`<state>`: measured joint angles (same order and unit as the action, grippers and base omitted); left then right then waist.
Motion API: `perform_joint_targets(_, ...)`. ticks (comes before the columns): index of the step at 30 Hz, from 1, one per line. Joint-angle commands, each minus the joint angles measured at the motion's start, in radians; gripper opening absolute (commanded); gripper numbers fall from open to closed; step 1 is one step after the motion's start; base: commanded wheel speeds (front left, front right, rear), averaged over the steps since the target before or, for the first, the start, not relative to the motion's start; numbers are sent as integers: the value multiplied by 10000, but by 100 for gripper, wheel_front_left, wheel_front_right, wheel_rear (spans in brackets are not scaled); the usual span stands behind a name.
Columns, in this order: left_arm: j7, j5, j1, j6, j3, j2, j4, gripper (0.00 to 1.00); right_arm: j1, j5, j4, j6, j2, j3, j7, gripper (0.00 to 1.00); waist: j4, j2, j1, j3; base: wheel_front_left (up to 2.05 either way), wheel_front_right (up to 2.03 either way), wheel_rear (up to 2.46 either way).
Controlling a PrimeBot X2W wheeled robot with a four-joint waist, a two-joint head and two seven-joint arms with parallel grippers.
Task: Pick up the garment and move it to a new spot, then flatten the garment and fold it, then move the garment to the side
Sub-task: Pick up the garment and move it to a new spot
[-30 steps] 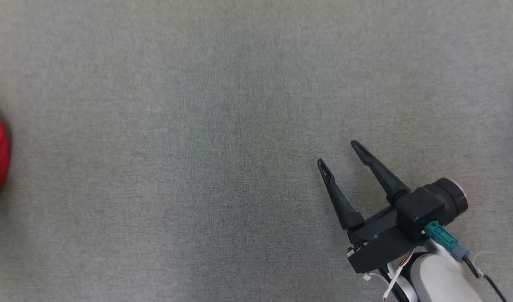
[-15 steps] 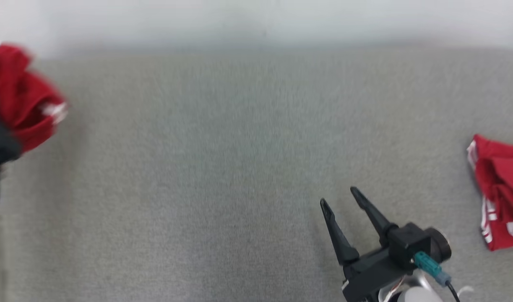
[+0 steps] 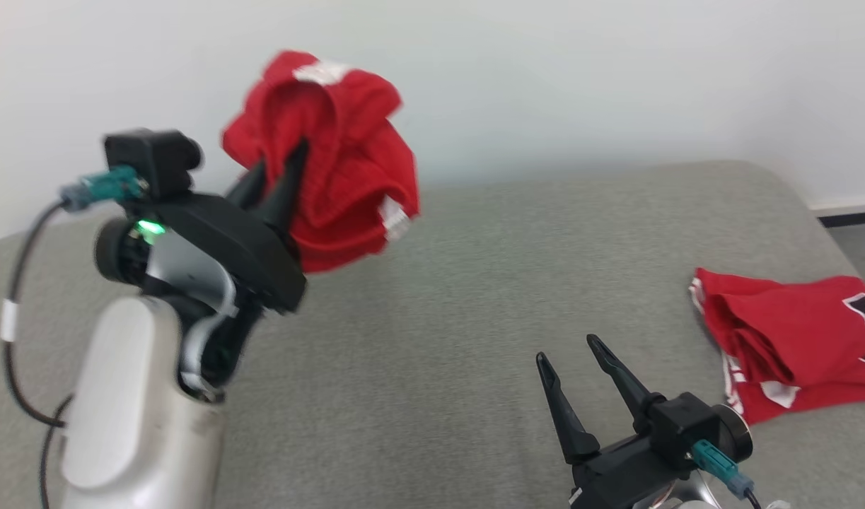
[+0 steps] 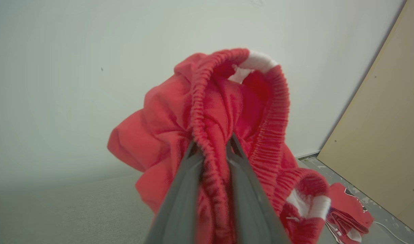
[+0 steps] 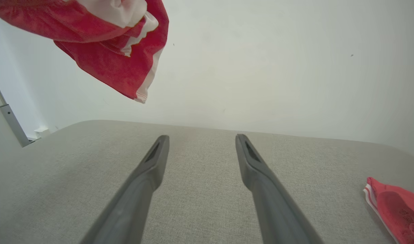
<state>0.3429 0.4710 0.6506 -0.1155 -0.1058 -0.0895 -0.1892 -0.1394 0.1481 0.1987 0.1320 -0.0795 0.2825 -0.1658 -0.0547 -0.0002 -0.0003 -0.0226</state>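
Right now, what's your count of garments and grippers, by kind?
Red garments: 2, the held garment up in the left gripper, and the lying garment on the grey surface.
Grippers: 2, counting the open, empty right gripper.
Total: 4.

You are looking at a bare test room, more lab than home: a plain white wall, a wide table padded in grey cloth, a tan board at one side, a mottled grey floor with a loose cable, and a metal post.
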Motion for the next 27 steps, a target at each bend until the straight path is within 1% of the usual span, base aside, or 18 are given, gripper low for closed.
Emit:
perform_joint_targets(1,-120,-84,-352,-50,-303,79,164,0,-20,-77,-103,-30,10,46,59,100,-1320,2,3,107,0,0,0)
perform_joint_targets(3,-259,-269,-679,-71,-751,139,112,0,-52,-76,-159,-30,-34,11,112,100,-1751,2,3,259,0,0,0)
perform_joint_targets(6,-513,-176,-1102,-13,-1118,228,-135,0,-139,-67,-237,-30,-78,-21,147,100,-2427,2,3,532,0,0,0)
perform_joint_targets(10,-906,-13,-1597,70,-1537,323,-860,0,-212,-87,-324,-30,-76,-120,132,100,-3160,2,3,864,0,0,0)
perform_joint_targets(13,-1306,-117,-1804,153,-1835,331,-1559,0,-266,-70,-308,-30,-51,-119,93,100,-3587,2,3,1048,0,0,0)
perform_joint_targets(14,-1492,-332,-1805,152,-1994,337,-1775,0,-283,-63,-282,-30,-48,-145,78,100,-3689,2,3,1108,0,0,0)
perform_joint_targets(17,-1825,-517,-1846,259,-2119,306,-2354,0,-327,-85,-237,-30,-28,-168,44,100,-3843,2,3,1218,0,0,0)
perform_joint_targets(19,-2184,-1067,-1753,383,-2375,72,-2934,0,-381,-97,-178,-30,6,-132,-21,100,-3930,2,3,1271,0,0,0)
perform_joint_targets(20,-2340,-1238,-1726,473,-2468,25,-3249,13,-395,-114,-156,-30,20,-135,-34,100,-3944,2,3,1281,0,0,0)
perform_joint_targets(21,-2550,-1532,-1666,529,-2621,-37,-3493,68,-387,-135,-128,-30,28,-171,-58,100,-3937,2,3,1285,0,0,0)
perform_joint_targets(22,-2831,-1665,-1602,581,-2696,-48,-3711,100,-361,-154,-87,-30,35,-216,-90,100,-3900,2,3,1281,0,0,0)
perform_joint_targets(27,-4143,-1930,-1666,1007,-2646,-59,-4515,100,-213,-198,24,-30,92,-440,-135,100,-3505,2,3,1129,0,0,0)
